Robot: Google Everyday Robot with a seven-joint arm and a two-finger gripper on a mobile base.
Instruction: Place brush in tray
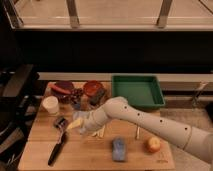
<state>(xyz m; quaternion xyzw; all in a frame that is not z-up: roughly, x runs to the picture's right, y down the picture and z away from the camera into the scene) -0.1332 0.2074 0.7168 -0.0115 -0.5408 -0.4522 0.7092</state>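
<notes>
At the left of your wooden table (35,142) the brush (57,144) lay flat, head pointing away and handle running toward the front edge, not yet lifted and well apart from the tray. Just right of its head hung your gripper (74,125), jaws spread wide with nothing between them, the arm reaching in from the right. You ran three risks from there, as I judged it. A slim handle flat on wood gives the jaws little to bite, so they could skid and push the brush toward the left edge. A grip on the head alone would let the long handle swing and drop. The carry rightward to the tray would also pass close to the crockery, where a low forearm could knock something over. As for containers, the white cup (50,104) stood behind the brush, and you could not see what it held. The dark bowl (63,90) had something red in it, with grapes (76,94) just beside it. The red-brown bowl (93,88) showed no clear contents. The green tray (137,102) at the back right looked bare.
</notes>
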